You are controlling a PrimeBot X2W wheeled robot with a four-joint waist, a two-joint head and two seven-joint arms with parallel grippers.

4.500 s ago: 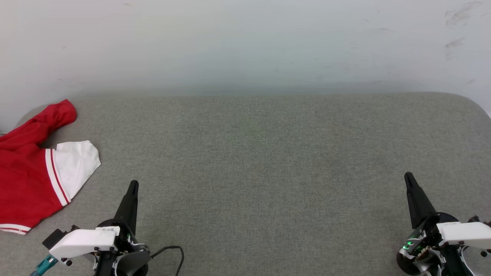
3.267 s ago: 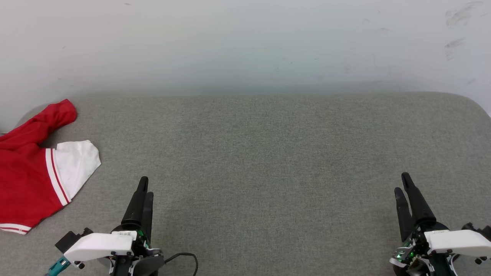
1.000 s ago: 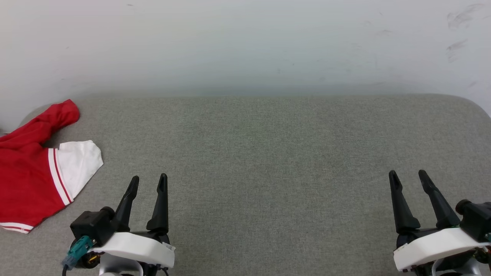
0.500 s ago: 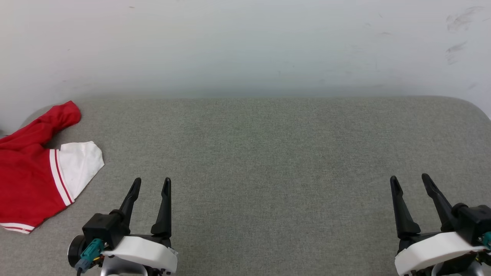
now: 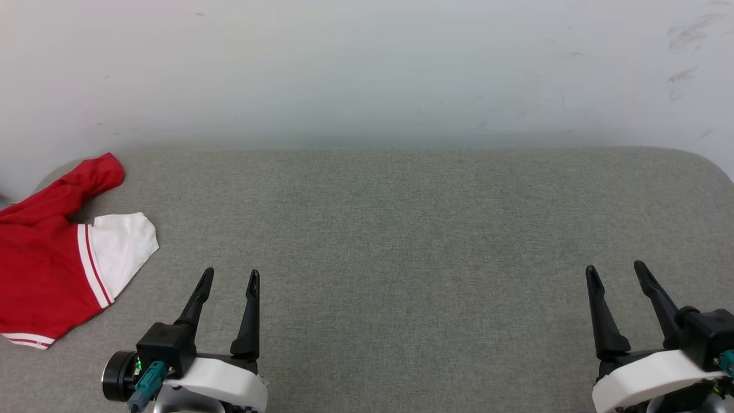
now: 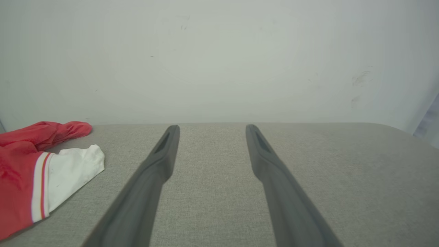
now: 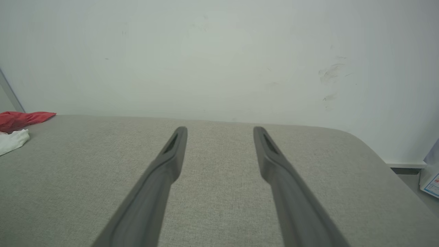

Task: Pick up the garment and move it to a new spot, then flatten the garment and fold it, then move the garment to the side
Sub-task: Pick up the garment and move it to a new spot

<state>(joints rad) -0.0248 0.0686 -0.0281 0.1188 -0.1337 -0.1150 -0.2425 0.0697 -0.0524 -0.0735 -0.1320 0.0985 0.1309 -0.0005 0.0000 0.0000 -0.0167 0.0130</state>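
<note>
Starting the pick-up, by the look of it: still ahead are reaching the left gripper (image 5: 231, 274) at lower left across to the red shirt (image 5: 46, 275) lying crumpled at the frame's left edge, pinching thick body cloth rather than the white sleeve (image 5: 123, 249), lifting clear before carrying. Counting: one shirt, one grey table (image 5: 401, 229), two grippers, the right gripper (image 5: 615, 267) at lower right, both gaping wide, holding nothing.

Grey fabric surface (image 5: 401, 229); scuffed white wall (image 5: 367, 69) behind.

Left gripper (image 5: 229, 275), right gripper (image 5: 616, 268) agape
</note>
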